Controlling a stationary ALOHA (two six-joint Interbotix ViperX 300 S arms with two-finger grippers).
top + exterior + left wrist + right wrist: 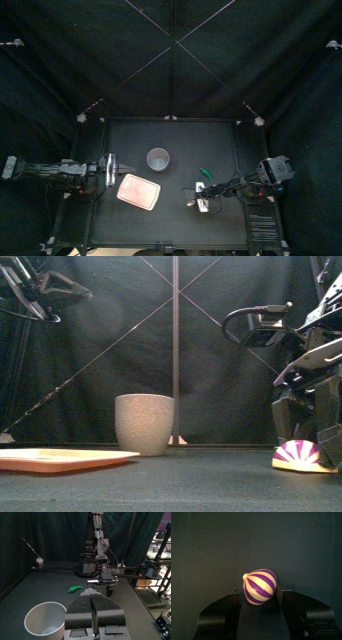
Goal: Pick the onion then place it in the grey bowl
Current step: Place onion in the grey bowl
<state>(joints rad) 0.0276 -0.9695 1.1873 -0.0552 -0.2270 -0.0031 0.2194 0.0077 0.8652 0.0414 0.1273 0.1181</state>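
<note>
The right pincer [261,596] is gripping the onion [261,587], a purple and cream striped toy. In the right wrist view its two black jaws are pressing against the onion's two sides, open only as far as the onion is wide. In the front view the onion [302,456] is sitting low at the lower right of the frame, down at the level of the table [201,481], with the right pincer [305,444] reaching down over it from above. Whether the onion is resting on the table or just clear of it cannot be told.

The grey bowl [144,423], a tall speckled cup, is standing upright a little left of the middle of the front view, well apart from the onion. In the top view the bowl [158,158] is sitting near the middle of the table. The pink tray [139,191] is lying flat just below and left of it. A small green toy [205,175] is lying right of the bowl, beside the right arm.

The left pincer [93,601] is hanging over the left side of the table with its jaws closed together, only a thin line between them, and it is holding nothing. In the left wrist view the bowl [45,619] is showing at the lower left.
</note>
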